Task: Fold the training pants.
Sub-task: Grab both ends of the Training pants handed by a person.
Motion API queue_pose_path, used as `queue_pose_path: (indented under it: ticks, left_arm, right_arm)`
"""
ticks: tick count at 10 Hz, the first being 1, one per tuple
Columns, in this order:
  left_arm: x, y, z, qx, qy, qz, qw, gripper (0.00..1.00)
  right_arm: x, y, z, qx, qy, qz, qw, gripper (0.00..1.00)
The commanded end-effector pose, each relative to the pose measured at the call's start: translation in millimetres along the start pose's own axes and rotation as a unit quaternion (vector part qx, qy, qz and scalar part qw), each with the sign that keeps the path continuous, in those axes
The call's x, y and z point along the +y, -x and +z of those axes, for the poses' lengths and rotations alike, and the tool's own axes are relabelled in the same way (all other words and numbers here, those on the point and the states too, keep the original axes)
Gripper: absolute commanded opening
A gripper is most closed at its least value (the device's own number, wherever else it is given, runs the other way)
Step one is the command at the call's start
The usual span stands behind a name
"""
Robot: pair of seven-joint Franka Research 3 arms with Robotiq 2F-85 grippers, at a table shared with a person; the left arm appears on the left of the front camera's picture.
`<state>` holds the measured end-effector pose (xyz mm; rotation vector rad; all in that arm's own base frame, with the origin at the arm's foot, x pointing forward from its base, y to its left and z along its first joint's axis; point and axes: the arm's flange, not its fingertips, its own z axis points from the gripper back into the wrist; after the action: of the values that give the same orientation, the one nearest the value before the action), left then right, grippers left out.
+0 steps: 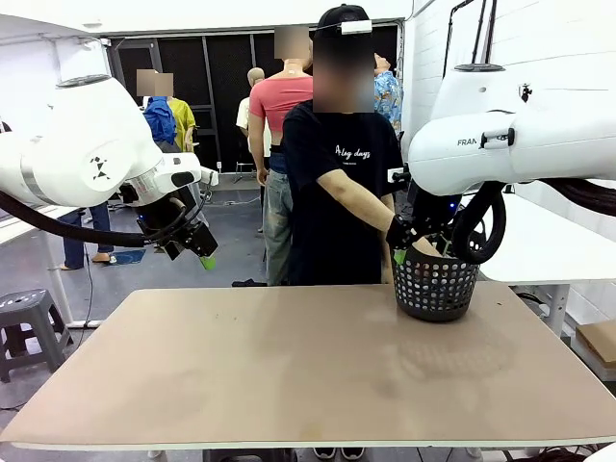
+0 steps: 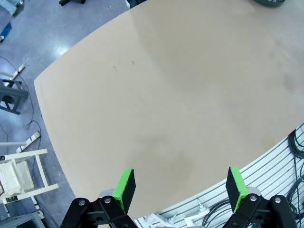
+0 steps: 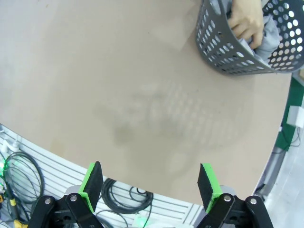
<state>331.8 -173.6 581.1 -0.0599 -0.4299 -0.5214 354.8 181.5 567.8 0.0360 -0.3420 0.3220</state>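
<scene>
Training pants, light grey soft fabric [image 3: 270, 33], sit bunched inside the black plastic mesh basket [image 3: 223, 45], far ahead of the right fingers [image 3: 91, 183] and off to one side. The person's hand [image 3: 244, 21] is on them.

Closest in, both pairs of fingers are spread fully wide and hold nothing. An edge of the tan board surface [image 2: 166, 95] runs just ahead of the left fingers [image 2: 124, 187], and likewise ahead of the right. Beyond that edge the surface lies bare, with wide room to spread cloth.

I judge the step to be waiting for the training pants to come out. Hold both arms high and back while the hand works. Then flatten the cloth mid-surface, well inside the edges and apart from the basket.
</scene>
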Motion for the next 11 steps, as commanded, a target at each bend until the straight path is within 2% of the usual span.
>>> queue_pose_path:
  ticks: [1,11]
  left_arm:
    - [2.5,-1.2,0.0,-0.003,0.001,-0.003,1.000,1.00]
    - [2.5,-1.2,0.0,-0.003,0.001,-0.003,1.000,1.00]
  right_arm:
    - [-0.2,-0.3,-0.3,0.002,0.000,0.005,1.000,1.00]
    - [-0.2,-0.3,-0.3,0.002,0.000,0.005,1.000,1.00]
